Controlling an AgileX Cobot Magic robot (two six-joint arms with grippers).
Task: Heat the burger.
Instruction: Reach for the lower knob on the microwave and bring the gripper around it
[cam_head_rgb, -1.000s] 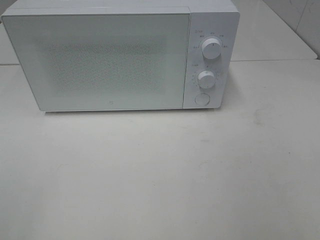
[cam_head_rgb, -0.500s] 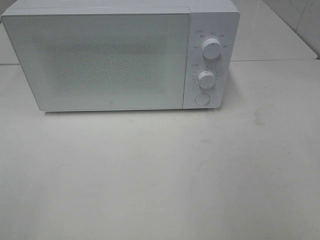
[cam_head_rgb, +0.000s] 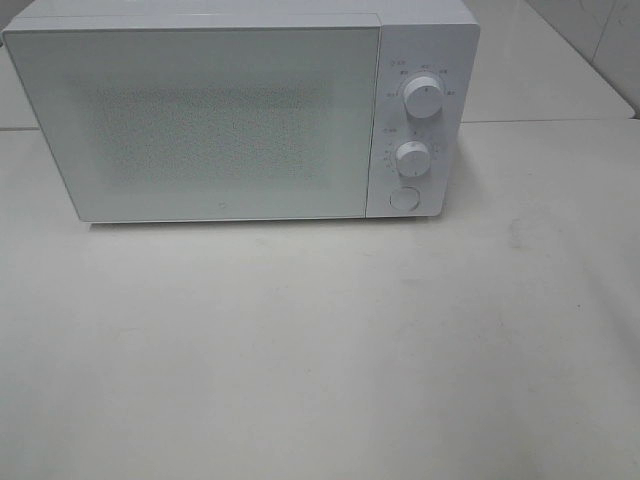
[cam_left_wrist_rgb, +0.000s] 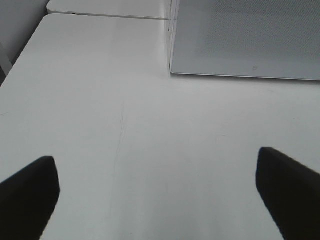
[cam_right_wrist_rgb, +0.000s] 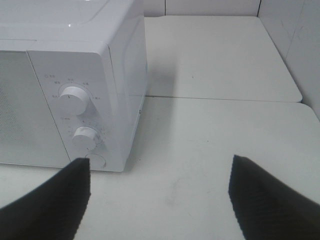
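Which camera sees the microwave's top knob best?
The exterior high view: the top knob faces the camera squarely. The right wrist view shows it closer but angled. The left wrist view shows only the microwave door.

Markings (cam_head_rgb: 424, 70) around the microwave (cam_head_rgb: 220, 120) dials (cam_head_rgb: 425, 98) are unreadable.

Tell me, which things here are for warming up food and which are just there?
For the job: microwave, door shut; upper knob; lower knob; round button; left gripper and right gripper, both open, holding nothing. No burger shows.
Just there: table; second table behind; wall.
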